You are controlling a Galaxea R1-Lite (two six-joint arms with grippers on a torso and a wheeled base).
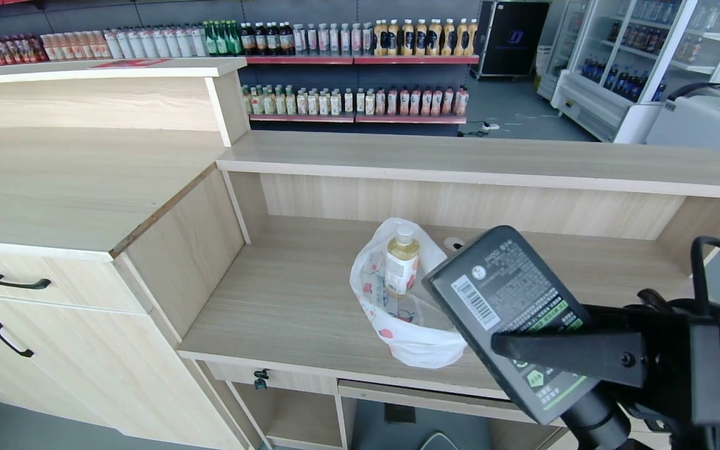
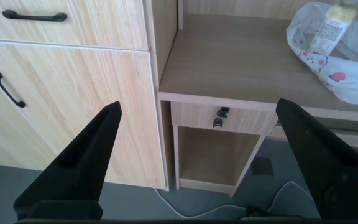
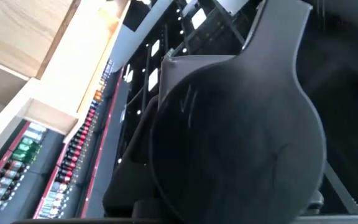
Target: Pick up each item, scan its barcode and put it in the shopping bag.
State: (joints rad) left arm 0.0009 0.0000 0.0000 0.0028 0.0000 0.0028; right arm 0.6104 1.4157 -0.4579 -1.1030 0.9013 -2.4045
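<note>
A white shopping bag with red prints lies open on the wooden desk. A bottle of yellow drink stands in it. My right gripper is at the front right, above the desk edge, shut on a dark bottle whose labelled face is turned up, just right of the bag. The dark bottle's rounded body is close to the right wrist camera. My left gripper hangs open and empty in front of the desk, with the bag and bottle farther off.
A raised counter ledge runs behind the desk. A cabinet with black-handled drawers stands at the left. A keyed drawer sits under the desk edge. Shelves of bottles and glass fridges fill the room behind.
</note>
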